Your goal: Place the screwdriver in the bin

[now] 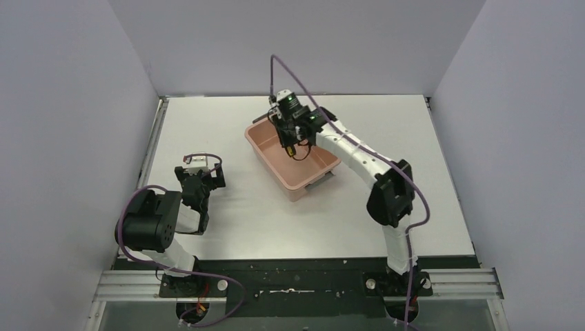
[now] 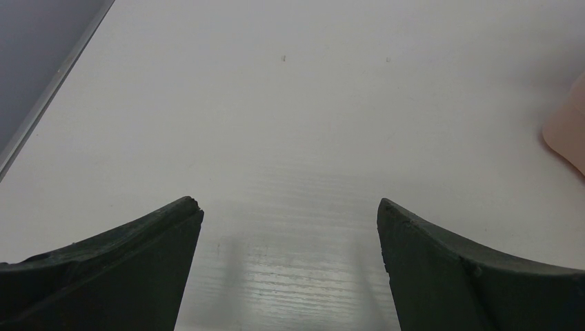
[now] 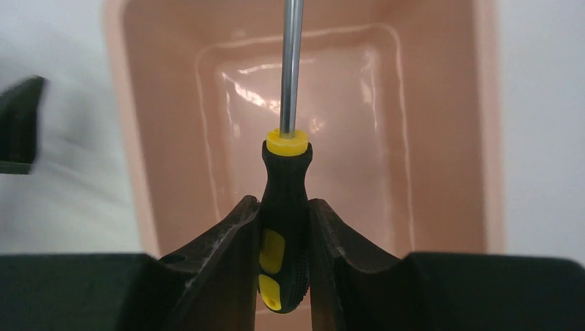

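Over the bin (image 3: 172,138), 12 o'clock on the table (image 1: 227,207), we see the right gripper (image 3: 284,207) clamped on the screwdriver (image 3: 285,165) handle, left gripper (image 2: 288,204) wide and empty at 9 o'clock; we judge release is next: open jaws.

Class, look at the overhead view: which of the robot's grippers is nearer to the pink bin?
Right. The right gripper hangs over the bin, gripping the screwdriver; the left gripper sits apart, left of it.
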Motion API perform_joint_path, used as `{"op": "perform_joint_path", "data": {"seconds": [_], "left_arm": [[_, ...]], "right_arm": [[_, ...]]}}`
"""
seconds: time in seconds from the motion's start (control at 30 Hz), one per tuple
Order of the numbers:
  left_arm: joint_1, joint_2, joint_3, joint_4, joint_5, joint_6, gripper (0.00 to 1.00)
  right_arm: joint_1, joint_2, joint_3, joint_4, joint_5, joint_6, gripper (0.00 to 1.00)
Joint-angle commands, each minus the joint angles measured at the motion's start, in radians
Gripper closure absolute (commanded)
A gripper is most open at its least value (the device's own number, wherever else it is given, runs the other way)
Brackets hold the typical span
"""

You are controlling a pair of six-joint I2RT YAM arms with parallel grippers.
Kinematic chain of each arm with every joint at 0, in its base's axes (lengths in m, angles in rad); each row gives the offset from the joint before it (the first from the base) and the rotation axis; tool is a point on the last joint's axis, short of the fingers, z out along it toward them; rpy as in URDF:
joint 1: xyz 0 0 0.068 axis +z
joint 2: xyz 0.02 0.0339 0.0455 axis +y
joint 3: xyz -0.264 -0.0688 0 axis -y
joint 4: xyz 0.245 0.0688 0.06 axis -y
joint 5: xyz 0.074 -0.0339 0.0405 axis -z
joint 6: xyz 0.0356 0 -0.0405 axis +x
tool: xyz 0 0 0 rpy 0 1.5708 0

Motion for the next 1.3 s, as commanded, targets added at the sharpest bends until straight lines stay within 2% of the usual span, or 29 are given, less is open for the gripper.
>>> {"op": "perform_joint_path", "data": {"seconds": [0.0, 0.1, 0.27, 0.4, 0.47, 0.53, 0.57, 0.6, 0.7, 0.83, 0.9, 0.97, 1.03, 1.17, 1.27], "left_arm": [[0.005, -0.014, 0.005, 0.029, 0.019, 0.008, 0.03], [0.004, -0.014, 0.005, 0.03, 0.019, 0.008, 0.03], [0.004, -0.015, 0.005, 0.028, 0.019, 0.007, 0.03], [0.004, -0.014, 0.005, 0.029, 0.02, 0.008, 0.03], [0.004, -0.015, 0.005, 0.028, 0.019, 0.007, 0.03], [0.005, -0.015, 0.005, 0.029, 0.019, 0.007, 0.03], [0.004, -0.015, 0.005, 0.029, 0.019, 0.008, 0.03], [0.004, -0.014, 0.005, 0.03, 0.018, 0.008, 0.03], [0.005, -0.015, 0.005, 0.028, 0.019, 0.007, 0.03], [0.004, -0.015, 0.005, 0.029, 0.018, 0.007, 0.03], [0.005, -0.015, 0.005, 0.03, 0.019, 0.007, 0.03], [0.004, -0.015, 0.005, 0.029, 0.019, 0.007, 0.03], [0.004, -0.014, 0.005, 0.03, 0.019, 0.008, 0.03], [0.004, -0.014, 0.005, 0.03, 0.019, 0.008, 0.03], [0.004, -0.015, 0.005, 0.029, 0.019, 0.008, 0.03]], "right_arm": [[0.035, 0.16, -0.002, -0.064, 0.107, 0.001, 1.0], [0.056, 0.192, -0.053, -0.059, 0.135, 0.021, 1.0], [0.058, 0.149, -0.202, 0.044, 0.122, 0.057, 1.0], [0.057, 0.166, -0.23, 0.051, 0.111, 0.075, 0.99], [0.058, 0.176, -0.226, 0.041, 0.121, 0.088, 0.79], [0.058, 0.173, -0.217, 0.03, 0.14, 0.097, 0.54], [0.057, 0.166, -0.208, 0.025, 0.145, 0.098, 0.46], [0.057, 0.157, -0.198, 0.022, 0.151, 0.099, 0.42], [0.058, 0.121, -0.158, 0.01, 0.162, 0.1, 0.34], [0.06, 0.079, -0.077, -0.023, 0.176, 0.093, 0.31], [0.061, 0.053, -0.043, -0.038, 0.177, 0.084, 0.26], [0.062, 0.021, -0.022, -0.048, 0.18, 0.076, 0.16], [0.06, -0.023, -0.016, -0.048, 0.181, 0.066, 0.01], [0.056, -0.133, -0.046, -0.017, 0.209, 0.035, 0.0], [0.037, -0.243, -0.128, 0.039, 0.277, 0.023, 0.0]]}}
